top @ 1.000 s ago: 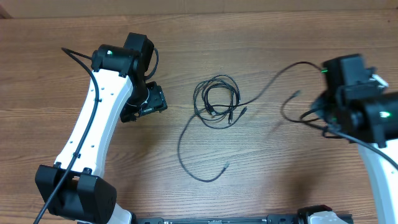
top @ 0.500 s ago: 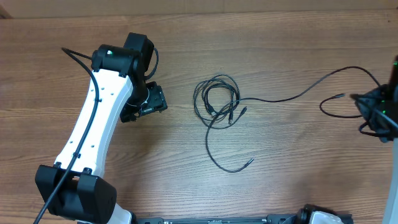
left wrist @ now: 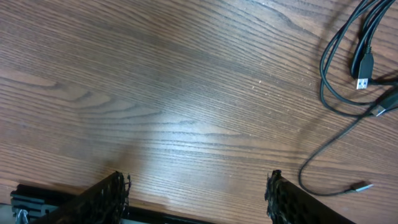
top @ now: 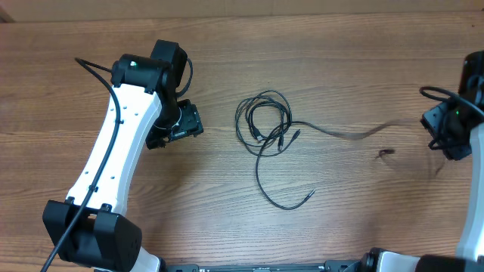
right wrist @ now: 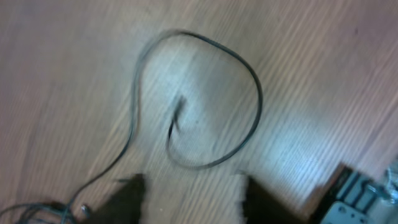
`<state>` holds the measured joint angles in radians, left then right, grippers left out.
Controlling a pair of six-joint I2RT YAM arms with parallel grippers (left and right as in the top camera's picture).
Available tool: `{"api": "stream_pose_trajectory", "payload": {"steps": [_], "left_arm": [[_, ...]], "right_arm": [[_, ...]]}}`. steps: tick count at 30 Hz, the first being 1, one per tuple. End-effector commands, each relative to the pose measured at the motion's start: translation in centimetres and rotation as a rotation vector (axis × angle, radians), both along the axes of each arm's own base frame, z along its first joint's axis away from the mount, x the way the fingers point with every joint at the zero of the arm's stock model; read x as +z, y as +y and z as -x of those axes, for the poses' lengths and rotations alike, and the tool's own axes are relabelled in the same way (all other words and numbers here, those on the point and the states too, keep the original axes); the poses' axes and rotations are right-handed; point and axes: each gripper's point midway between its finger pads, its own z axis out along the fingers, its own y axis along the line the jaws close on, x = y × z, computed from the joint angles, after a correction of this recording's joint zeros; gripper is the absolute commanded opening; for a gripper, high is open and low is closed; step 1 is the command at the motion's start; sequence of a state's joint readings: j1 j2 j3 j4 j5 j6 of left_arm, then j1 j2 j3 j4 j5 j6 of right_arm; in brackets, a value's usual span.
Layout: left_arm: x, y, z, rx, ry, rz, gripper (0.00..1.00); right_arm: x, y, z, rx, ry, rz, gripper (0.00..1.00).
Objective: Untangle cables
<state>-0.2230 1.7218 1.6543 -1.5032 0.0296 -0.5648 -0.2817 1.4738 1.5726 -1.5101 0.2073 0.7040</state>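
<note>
Cables (top: 265,125): tangled coil at middle of surface (top: 227,45), one strand (top: 355,134) drawn out toward right edge. Jaws of both parted and empty, left gripper (left wrist: 198,190) near coil, right gripper (right wrist: 194,190) over strand's loose end. Probably next: grasp another strand, pull gently away from coil.

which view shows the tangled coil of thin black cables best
The overhead view: the whole tangled coil of thin black cables lies sharp mid-table, though its right tail is blurred. The left wrist view catches only its edge and two plugs at upper right. The right wrist view is blurred, showing just one loose loop.
</note>
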Motion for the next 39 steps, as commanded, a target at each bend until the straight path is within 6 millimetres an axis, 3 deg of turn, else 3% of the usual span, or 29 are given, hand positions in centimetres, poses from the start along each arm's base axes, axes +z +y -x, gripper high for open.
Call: {"api": "stream_pose_trajectory", "payload": {"steps": [1,4,6,11,15,25,31,39], "left_arm": [[-0.3,0.1,0.1,-0.028,0.014,-0.006,0.74],[-0.3,0.0,0.1,-0.028,0.014,-0.006,0.74],[-0.3,0.0,0.1,-0.028,0.013,-0.006,0.74],[-0.3,0.0,0.1,-0.027,0.012,-0.006,0.74],[-0.3,0.0,0.1,-0.027,0.012,-0.006,0.74],[-0.3,0.0,0.1,-0.027,0.013,-0.006,0.74],[-0.3,0.0,0.1,-0.027,0.013,-0.005,0.73],[-0.3,0.0,0.1,-0.027,0.012,-0.005,0.74]], "right_arm": [[-0.8,0.0,-0.7,0.051,0.035,-0.025,0.77],[-1.6,1.3,-1.5,0.144,0.043,-0.097,0.96],[-1.8,2.7,-2.1,0.229,0.023,-0.166,1.00],[-1.0,9.4,-3.1,0.595,-0.077,-0.418,1.00],[-1.5,13.5,-2.4,0.729,-0.038,-0.473,1.00],[-6.2,24.6,-0.3,1.092,0.046,-0.486,1.00],[-9.9,29.3,0.8,1.114,0.049,-0.467,0.96],[-13.6,33.1,1.8,1.160,0.037,-0.344,0.81]]}}
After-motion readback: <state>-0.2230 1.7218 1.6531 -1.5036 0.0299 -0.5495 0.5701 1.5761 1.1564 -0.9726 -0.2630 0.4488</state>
